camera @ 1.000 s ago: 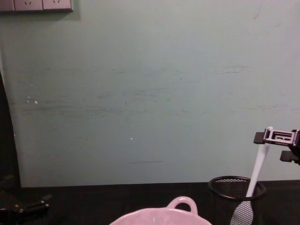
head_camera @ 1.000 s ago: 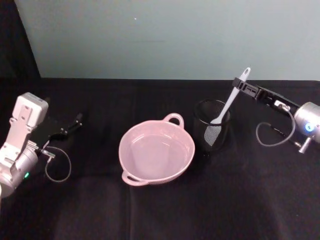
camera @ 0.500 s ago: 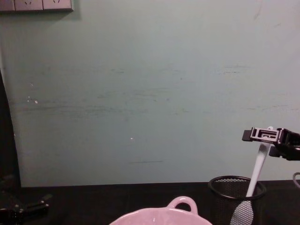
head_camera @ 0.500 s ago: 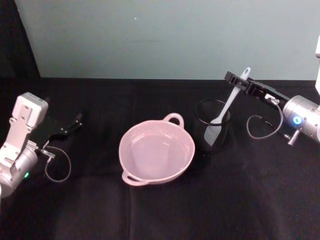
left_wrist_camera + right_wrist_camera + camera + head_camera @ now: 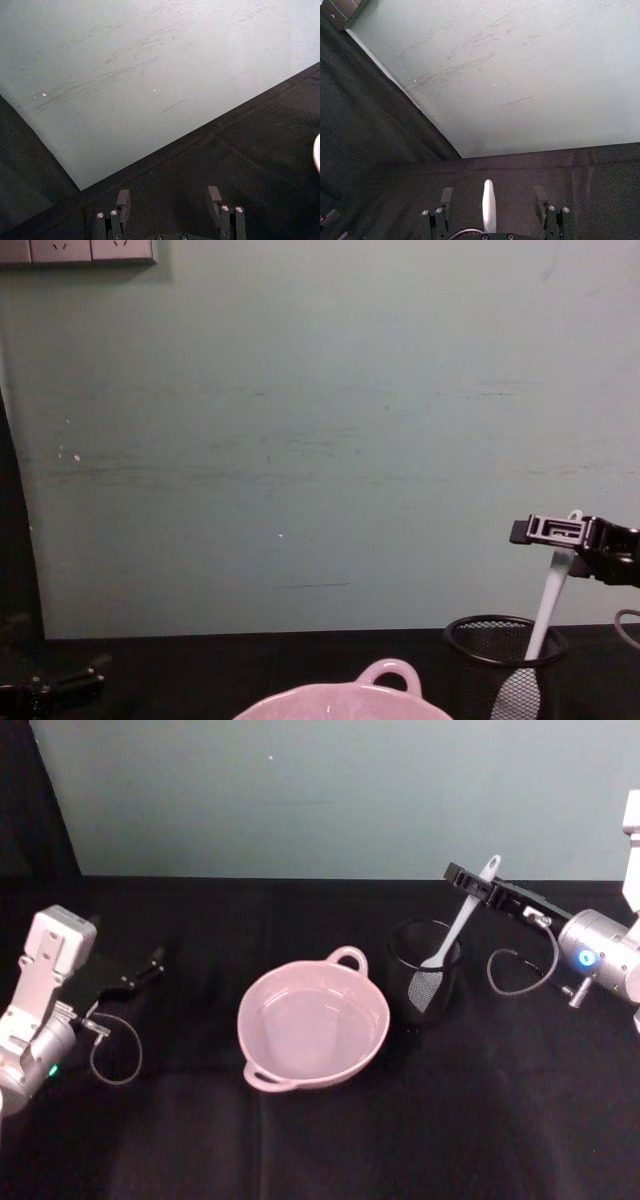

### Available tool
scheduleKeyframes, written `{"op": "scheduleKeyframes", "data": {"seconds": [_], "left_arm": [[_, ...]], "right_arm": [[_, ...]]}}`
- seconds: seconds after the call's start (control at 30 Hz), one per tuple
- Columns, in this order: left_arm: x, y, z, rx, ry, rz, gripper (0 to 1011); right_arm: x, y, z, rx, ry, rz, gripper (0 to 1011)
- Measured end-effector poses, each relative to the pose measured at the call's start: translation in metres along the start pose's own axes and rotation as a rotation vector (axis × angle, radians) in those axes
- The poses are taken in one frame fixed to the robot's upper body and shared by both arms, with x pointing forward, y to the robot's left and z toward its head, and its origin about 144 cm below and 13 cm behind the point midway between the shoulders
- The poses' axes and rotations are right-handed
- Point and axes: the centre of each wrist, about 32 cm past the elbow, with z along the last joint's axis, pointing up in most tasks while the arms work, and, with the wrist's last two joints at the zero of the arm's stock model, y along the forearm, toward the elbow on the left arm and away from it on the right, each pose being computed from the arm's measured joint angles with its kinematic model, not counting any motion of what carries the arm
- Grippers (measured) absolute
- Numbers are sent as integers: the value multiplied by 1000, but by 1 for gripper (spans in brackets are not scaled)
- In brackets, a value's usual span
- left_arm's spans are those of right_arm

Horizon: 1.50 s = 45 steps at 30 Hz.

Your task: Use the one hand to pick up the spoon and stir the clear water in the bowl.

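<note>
Right pincer: wide, straddling the long white flat-bladed spoon, upper right
My worry: an askew lift topples the black mesh cup
Left pincer: wide, parked left

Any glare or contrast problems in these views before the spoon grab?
Head view: the left gripper nearly merges with the black cloth, the white spoon stands out, and the bowl shows no strong glare. Right wrist view: the wall is partly washed out, but the spoon shows plainly inside the right gripper, jaws open. Chest view: the right gripper reads dark against the pale wall.
</note>
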Motion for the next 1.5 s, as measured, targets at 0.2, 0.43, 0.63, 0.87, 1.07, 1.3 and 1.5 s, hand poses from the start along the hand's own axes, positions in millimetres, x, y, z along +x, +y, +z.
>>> {"op": "scheduleKeyframes", "data": {"seconds": [0.2, 0.43, 0.63, 0.87, 1.07, 1.3, 1.5], "left_arm": [[0, 0, 0, 0, 0, 0, 1011], [0, 0, 0, 0, 0, 0, 1011], [0, 0, 0, 0, 0, 0, 1011], [0, 0, 0, 0, 0, 0, 1011], [0, 0, 0, 0, 0, 0, 1011], [0, 0, 0, 0, 0, 0, 1011], [0, 0, 0, 0, 0, 0, 1011]], "right_arm": [[0, 0, 0, 1, 0, 0, 1000], [0, 0, 1, 2, -1, 0, 875], [0, 0, 1, 2, -1, 0, 681], [0, -1, 1, 2, -1, 0, 478], [0, -1, 1, 1, -1, -1, 292], [0, -1, 1, 1, -1, -1, 119], [0, -1, 1, 1, -1, -1, 116]]}}
